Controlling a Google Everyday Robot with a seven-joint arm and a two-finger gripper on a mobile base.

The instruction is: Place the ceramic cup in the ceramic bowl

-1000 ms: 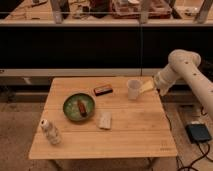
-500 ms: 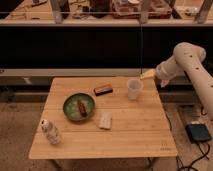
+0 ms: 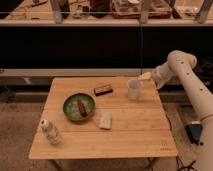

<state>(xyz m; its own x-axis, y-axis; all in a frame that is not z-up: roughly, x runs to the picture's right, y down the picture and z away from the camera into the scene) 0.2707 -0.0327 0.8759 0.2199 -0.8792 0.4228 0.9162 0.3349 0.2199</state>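
Observation:
The ceramic cup [image 3: 133,89], small and whitish, stands upright on the wooden table [image 3: 135,135] near its far right edge. The ceramic bowl [image 3: 79,106], round and green with a darker rim, sits left of centre and holds a reddish-brown oblong item [image 3: 82,107]. My gripper [image 3: 145,76], with yellowish tips on a white arm, hovers just above and to the right of the cup's rim, apart from it. It holds nothing that I can see.
A dark bar-shaped packet [image 3: 103,90] lies between bowl and cup. A pale flat packet [image 3: 105,120] lies right of the bowl. A whitish bottle [image 3: 50,132] stands at the front left corner. Dark shelving runs behind the table.
The gripper has moved sideways to just above the cup's rim. The cup and bowl have not moved.

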